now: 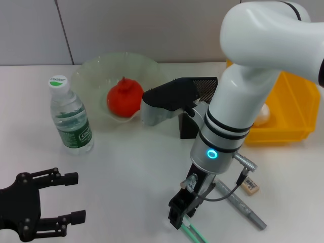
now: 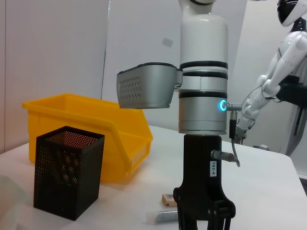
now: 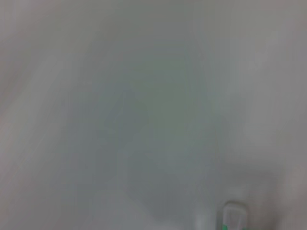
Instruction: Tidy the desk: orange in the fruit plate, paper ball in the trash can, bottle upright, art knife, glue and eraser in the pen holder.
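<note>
The orange (image 1: 124,98) lies in the clear glass fruit plate (image 1: 91,71) at the back. Left of it, a capped water bottle (image 1: 71,119) stands upright. My right arm partly hides the black mesh pen holder (image 1: 202,86), which also shows in the left wrist view (image 2: 69,172). A paper ball (image 1: 263,114) rests in the yellow bin (image 1: 293,116). My right gripper (image 1: 179,215) points straight down over one end of a slim green-and-white tool (image 1: 195,233). A grey stick (image 1: 243,205) and the small eraser (image 1: 249,186) lie just right of it. My left gripper (image 1: 78,197) hovers open at the near left, holding nothing.
The left wrist view looks across the table at the right gripper (image 2: 204,221), with the eraser (image 2: 169,200) and grey stick (image 2: 163,216) behind it and the yellow bin (image 2: 86,124) beyond the pen holder. The right wrist view is mostly bare tabletop.
</note>
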Controlling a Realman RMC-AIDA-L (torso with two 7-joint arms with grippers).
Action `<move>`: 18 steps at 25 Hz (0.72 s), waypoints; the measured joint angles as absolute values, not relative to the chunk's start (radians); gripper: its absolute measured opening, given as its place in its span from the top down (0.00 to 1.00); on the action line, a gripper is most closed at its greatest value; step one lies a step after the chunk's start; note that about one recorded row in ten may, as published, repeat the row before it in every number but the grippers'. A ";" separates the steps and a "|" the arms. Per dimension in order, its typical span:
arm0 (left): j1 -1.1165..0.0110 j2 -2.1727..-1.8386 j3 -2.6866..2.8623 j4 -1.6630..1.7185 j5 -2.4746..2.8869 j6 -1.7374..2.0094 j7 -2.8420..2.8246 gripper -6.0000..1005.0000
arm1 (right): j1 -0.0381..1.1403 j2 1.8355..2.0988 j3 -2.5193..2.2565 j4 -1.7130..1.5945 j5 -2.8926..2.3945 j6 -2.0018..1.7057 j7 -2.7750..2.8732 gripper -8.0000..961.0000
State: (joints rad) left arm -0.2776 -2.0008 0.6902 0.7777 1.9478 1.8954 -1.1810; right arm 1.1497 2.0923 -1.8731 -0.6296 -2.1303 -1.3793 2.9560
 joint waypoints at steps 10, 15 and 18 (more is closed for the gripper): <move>-0.281 -2.007 0.690 0.778 1.947 1.896 -1.181 0.21 | 1.134 2.092 -1.878 -0.629 -2.130 -1.370 2.956 0.57; -0.286 -2.010 0.690 0.778 1.947 1.896 -1.181 0.21 | 1.130 2.092 -1.883 -0.634 -2.125 -1.369 2.956 0.57; -0.287 -2.010 0.690 0.778 1.946 1.896 -1.181 0.21 | 1.128 2.092 -1.883 -0.636 -2.120 -1.368 2.956 0.57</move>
State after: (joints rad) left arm -0.2868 -2.0104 0.6903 0.7777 1.9464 1.8960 -1.1811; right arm 1.1275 2.0923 -1.8832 -0.6362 -2.1199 -1.3678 2.9559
